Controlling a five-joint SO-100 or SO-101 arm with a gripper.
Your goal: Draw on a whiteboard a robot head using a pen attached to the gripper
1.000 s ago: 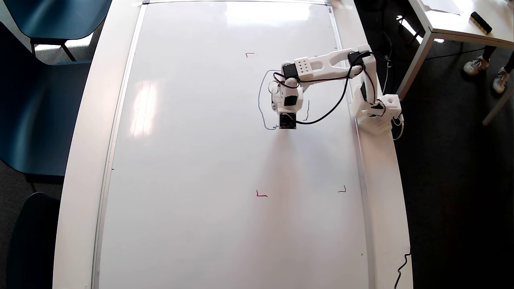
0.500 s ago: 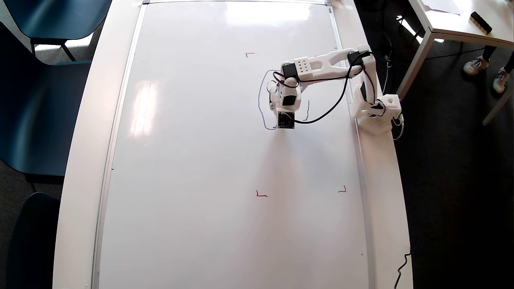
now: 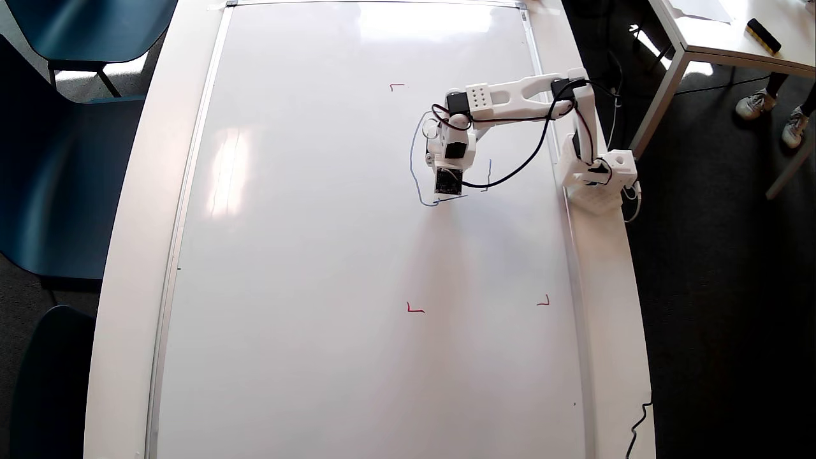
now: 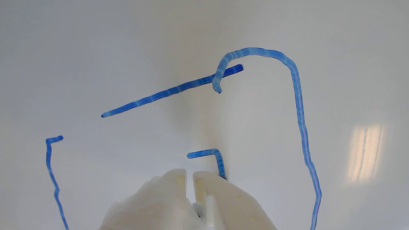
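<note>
White table carries the whiteboard (image 3: 319, 255), framed in silver, filling most of the overhead view; blue chairs (image 3: 64, 159) at left edge. Arm reaches in from the right, gripper (image 3: 440, 150) over the board's upper right. Robot head (image 3: 417, 166) unfinished: a curved outline stroke, a slanted line across its lower end, short strokes nearby. In the wrist view the gripper (image 4: 189, 182) enters at bottom centre, fingers (image 4: 169, 195) nearly together, only a narrow slit between them. Pen not discernible. Red corner marks (image 3: 414, 308) sit lower on the board.
</note>
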